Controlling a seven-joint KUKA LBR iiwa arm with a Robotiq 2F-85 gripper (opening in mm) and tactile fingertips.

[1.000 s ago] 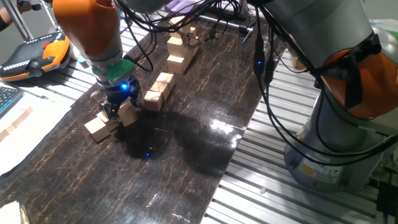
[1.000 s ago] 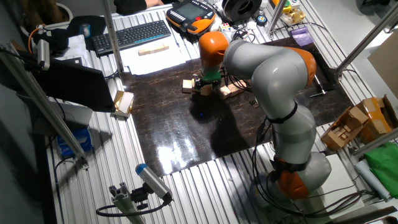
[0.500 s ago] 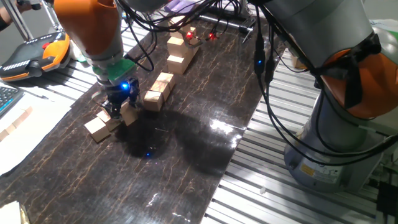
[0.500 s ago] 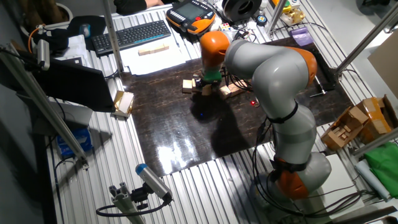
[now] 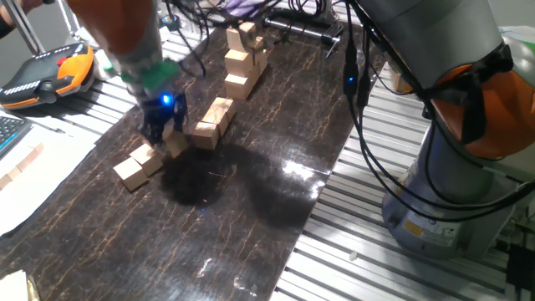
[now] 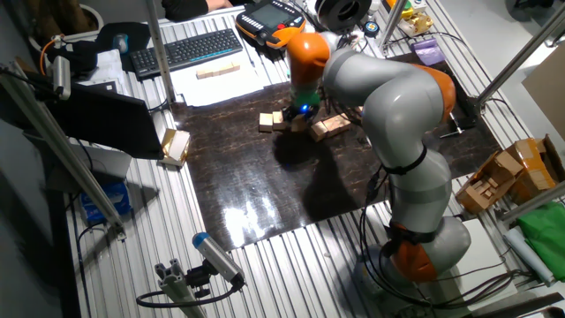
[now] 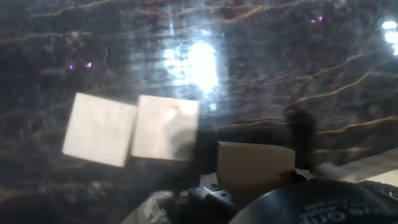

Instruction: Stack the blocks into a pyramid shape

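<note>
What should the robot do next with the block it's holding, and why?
Probably carry the held block away from the two blocks touching on the table, to the line of blocks farther back; the pyramid likely needs it there, and the end effector has just lifted it.

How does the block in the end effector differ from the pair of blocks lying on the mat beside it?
1. The held block is clamped in the end effector, off the dark mat; the pair of blocks rests flat on it, untouched.
2. The held block is alone; the pair of blocks sits side by side, touching.
Shared: all look like plain tan wooden cubes of the same size.
</note>
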